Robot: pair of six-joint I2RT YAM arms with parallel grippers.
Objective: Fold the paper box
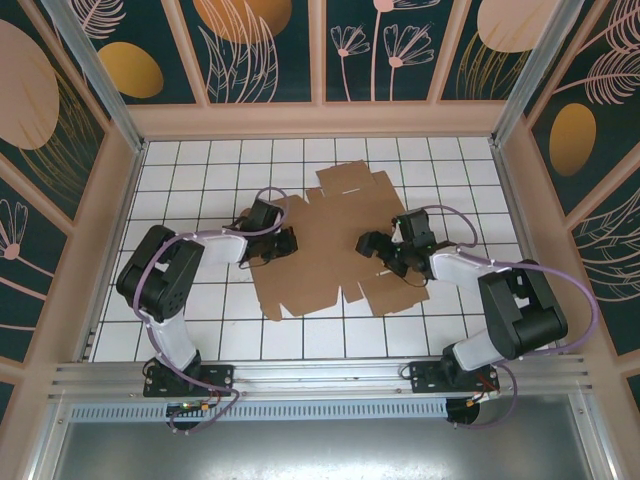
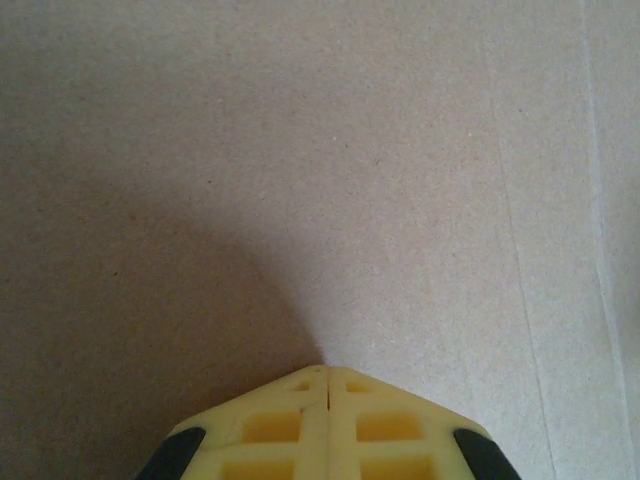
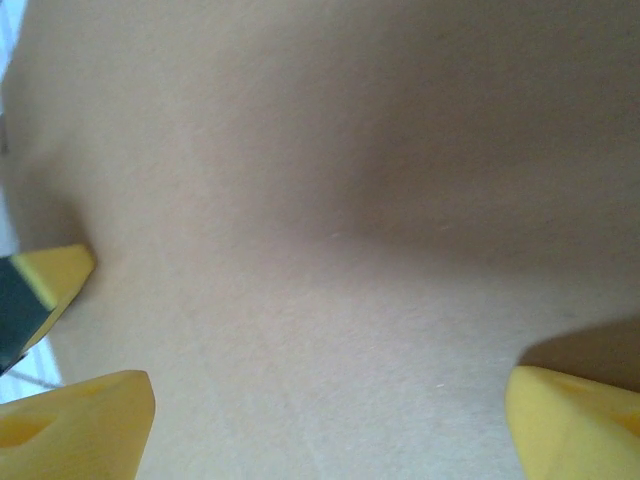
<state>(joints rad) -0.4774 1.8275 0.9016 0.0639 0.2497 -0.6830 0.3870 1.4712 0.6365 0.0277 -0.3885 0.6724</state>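
Note:
The paper box (image 1: pixel 335 245) is a flat brown die-cut cardboard sheet with flaps and notches, lying on the white tiled table in the top external view. My left gripper (image 1: pixel 283 243) rests at the sheet's left edge; in the left wrist view its yellow fingers (image 2: pixel 300 425) meet tip to tip, shut, pressed low over the cardboard (image 2: pixel 350 180). My right gripper (image 1: pixel 378 250) sits over the sheet's right part. In the right wrist view its yellow fingertips (image 3: pixel 75 420) stand far apart, open, with bare cardboard (image 3: pixel 330 200) between them.
The white gridded table (image 1: pixel 190 190) is ringed by tan walls with dark floral panels. A metal rail (image 1: pixel 320 375) runs along the near edge by the arm bases. Purple cables loop over both arms. Bare tiles lie left, right and behind the sheet.

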